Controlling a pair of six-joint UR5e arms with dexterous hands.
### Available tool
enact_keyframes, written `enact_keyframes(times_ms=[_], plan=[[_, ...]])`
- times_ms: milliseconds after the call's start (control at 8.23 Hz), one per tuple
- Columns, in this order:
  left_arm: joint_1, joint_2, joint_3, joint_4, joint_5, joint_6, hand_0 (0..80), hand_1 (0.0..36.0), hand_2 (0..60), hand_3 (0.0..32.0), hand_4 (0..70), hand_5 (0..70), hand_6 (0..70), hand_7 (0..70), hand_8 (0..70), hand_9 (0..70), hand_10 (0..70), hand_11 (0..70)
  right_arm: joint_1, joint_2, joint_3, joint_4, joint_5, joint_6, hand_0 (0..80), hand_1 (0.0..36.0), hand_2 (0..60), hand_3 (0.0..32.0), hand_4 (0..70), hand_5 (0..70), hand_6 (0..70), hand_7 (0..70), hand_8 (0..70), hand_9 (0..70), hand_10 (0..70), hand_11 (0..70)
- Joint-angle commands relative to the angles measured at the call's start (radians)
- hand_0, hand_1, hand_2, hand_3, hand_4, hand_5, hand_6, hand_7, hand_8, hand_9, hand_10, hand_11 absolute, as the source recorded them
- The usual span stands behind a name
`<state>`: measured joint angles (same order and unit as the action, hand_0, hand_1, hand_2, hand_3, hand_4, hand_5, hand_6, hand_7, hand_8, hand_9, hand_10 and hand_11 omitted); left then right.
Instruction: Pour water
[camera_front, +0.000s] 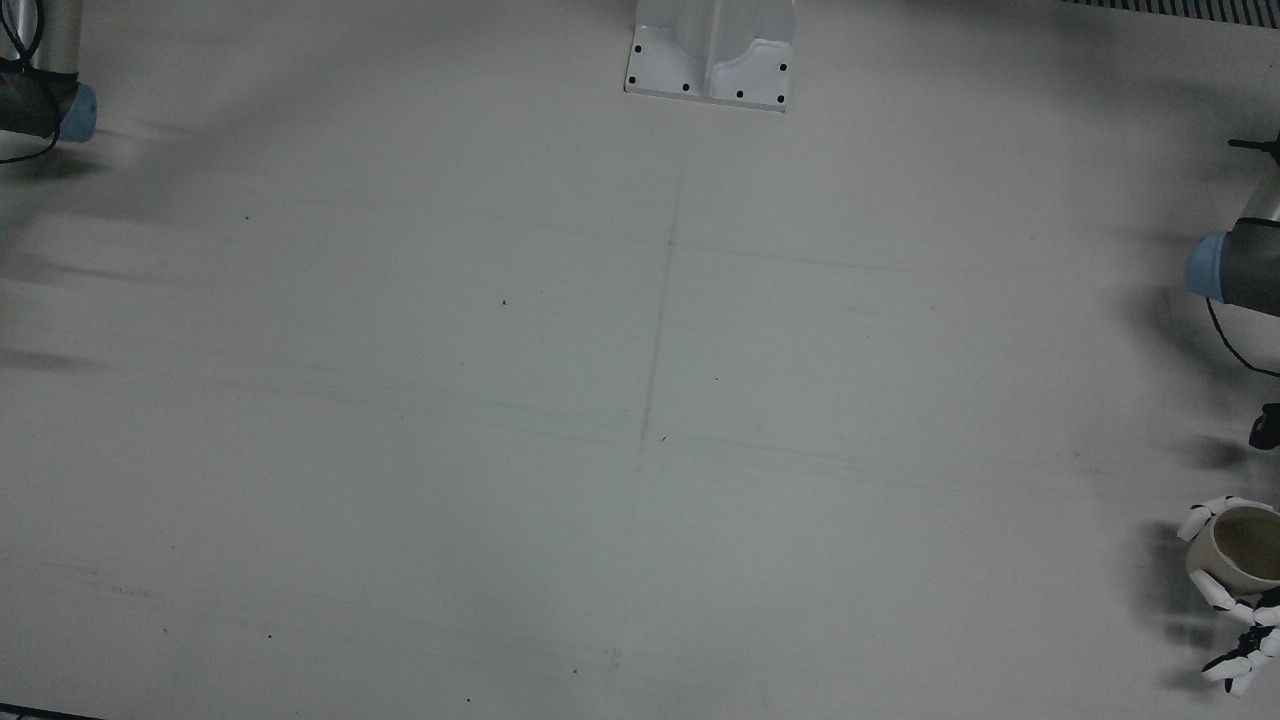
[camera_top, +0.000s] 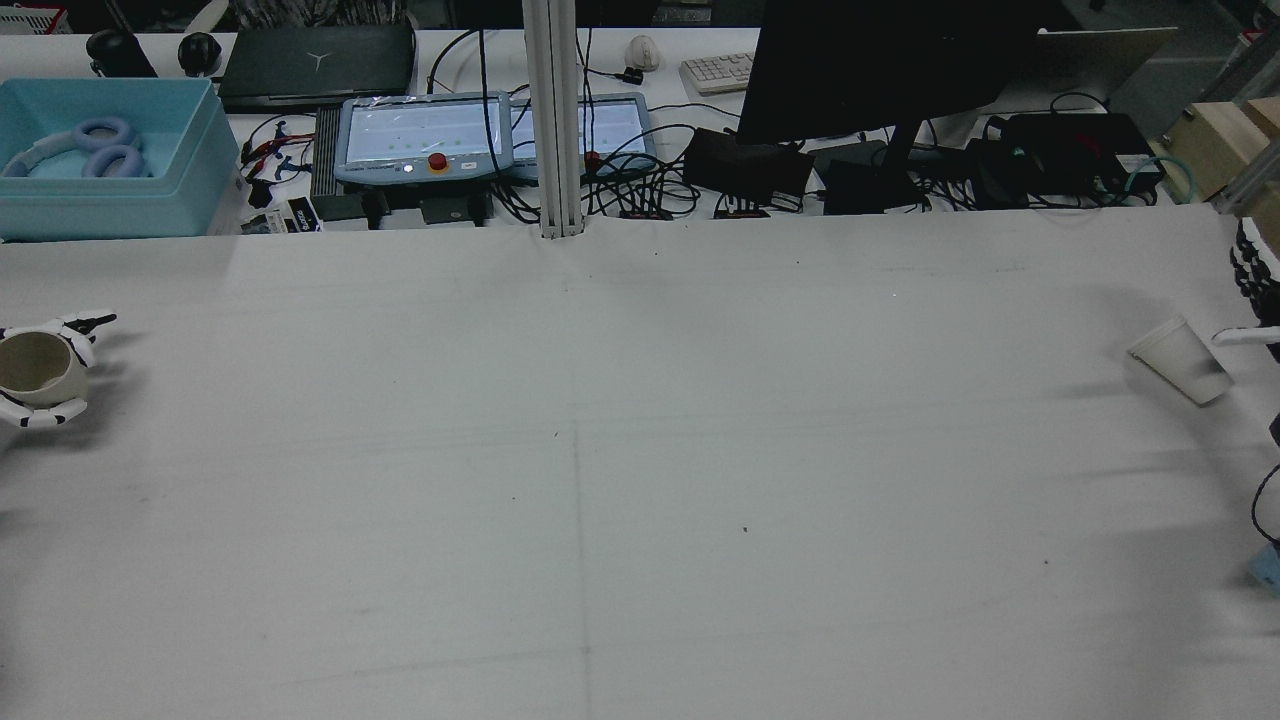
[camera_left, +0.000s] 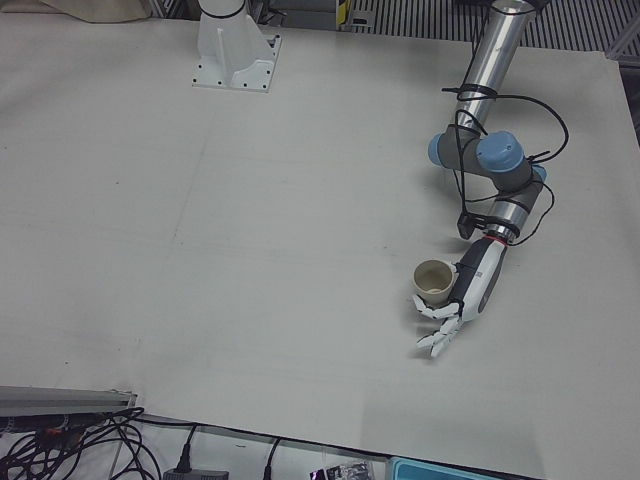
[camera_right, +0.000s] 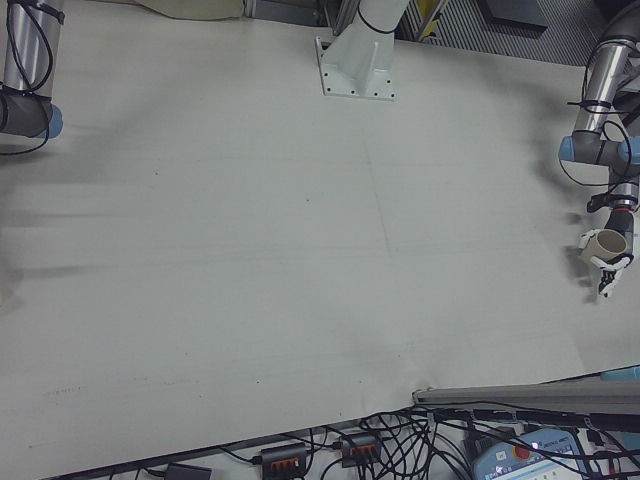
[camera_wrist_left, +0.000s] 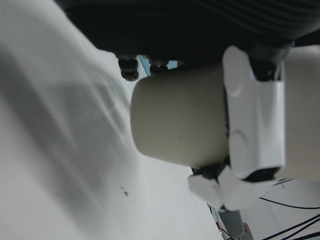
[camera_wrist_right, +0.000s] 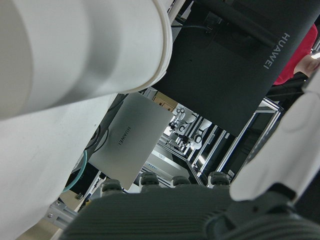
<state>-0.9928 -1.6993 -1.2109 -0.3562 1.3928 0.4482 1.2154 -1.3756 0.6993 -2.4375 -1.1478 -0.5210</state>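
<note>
1. Beige cup (camera_left: 433, 279) sits in the left hand (camera_left: 452, 310), whose white fingers (camera_front: 1218, 592) wrap its wall; it is upright with the mouth open upward, near the desk (camera_front: 640, 400) edge on the robot's left side.
2. White paper cup (camera_top: 1182, 359) is tilted, its rim pointing toward the desk's middle, close to the desk's right edge in the rear view.
3. Right hand (camera_top: 1255, 300) shows only partly at that edge; one white finger (camera_top: 1245, 337) reaches the white paper cup, and the right hand view shows the cup right against the palm, so the hand appears closed on it.
4. Desk's middle carries only faint seam lines.
</note>
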Motion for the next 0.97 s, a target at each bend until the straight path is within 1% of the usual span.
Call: enact_keyframes(times_ms=[0, 121, 364, 486, 729, 850], plan=[[0.008, 0.017, 0.002, 0.0, 0.0, 0.003, 51.0, 1.5, 0.0, 0.0, 56.1, 24.2, 10.7, 16.5, 9.2, 3.5, 3.6, 5.2, -0.001, -0.005, 0.005, 0.0, -0.003, 0.006, 43.9, 0.0, 0.0, 18.6, 1.8, 1.4, 0.0, 0.0, 4.7, 0.0, 0.0, 0.0], [0.009, 0.017, 0.001, -0.003, 0.0, 0.012, 50.9, 0.4, 0.0, 0.0, 56.2, 15.5, 10.0, 16.1, 9.1, 3.2, 3.2, 4.5, -0.001, -0.01, 0.005, 0.0, -0.004, 0.009, 44.1, 0.0, 0.0, 20.6, 1.8, 1.3, 0.0, 0.0, 5.1, 0.0, 0.0, 0.0], [0.013, 0.015, 0.002, -0.004, 0.0, 0.02, 50.3, 0.0, 0.0, 0.0, 50.3, 10.3, 9.7, 15.6, 8.9, 2.7, 2.7, 3.8, -0.001, -0.01, 0.008, 0.0, -0.006, 0.024, 44.2, 0.0, 0.0, 22.4, 1.9, 1.5, 0.0, 0.0, 5.5, 0.0, 0.0, 0.0], [0.009, 0.015, 0.002, -0.009, -0.001, 0.026, 50.3, 0.0, 0.0, 0.0, 47.3, 8.8, 9.6, 15.4, 8.8, 2.7, 2.5, 3.7, 0.001, -0.01, 0.008, 0.0, -0.007, 0.03, 44.7, 0.0, 0.0, 22.8, 2.3, 1.7, 0.0, 0.0, 5.5, 0.0, 0.0, 0.0], [0.009, 0.017, 0.001, -0.015, -0.001, 0.024, 50.1, 0.0, 0.0, 0.0, 44.8, 7.7, 9.3, 15.1, 8.8, 2.6, 2.3, 3.3, 0.001, -0.01, 0.026, -0.002, -0.007, 0.033, 45.7, 0.0, 0.0, 22.6, 3.7, 2.5, 0.0, 0.0, 5.8, 0.0, 0.0, 0.0], [0.006, 0.017, -0.001, -0.015, -0.003, 0.014, 50.4, 0.0, 0.0, 0.0, 43.1, 6.8, 9.1, 14.8, 8.9, 2.4, 2.1, 3.1, 0.004, -0.01, 0.034, -0.002, -0.007, 0.033, 46.0, 0.0, 0.0, 23.4, 4.3, 2.9, 0.0, 0.1, 5.9, 0.0, 0.0, 0.0]])
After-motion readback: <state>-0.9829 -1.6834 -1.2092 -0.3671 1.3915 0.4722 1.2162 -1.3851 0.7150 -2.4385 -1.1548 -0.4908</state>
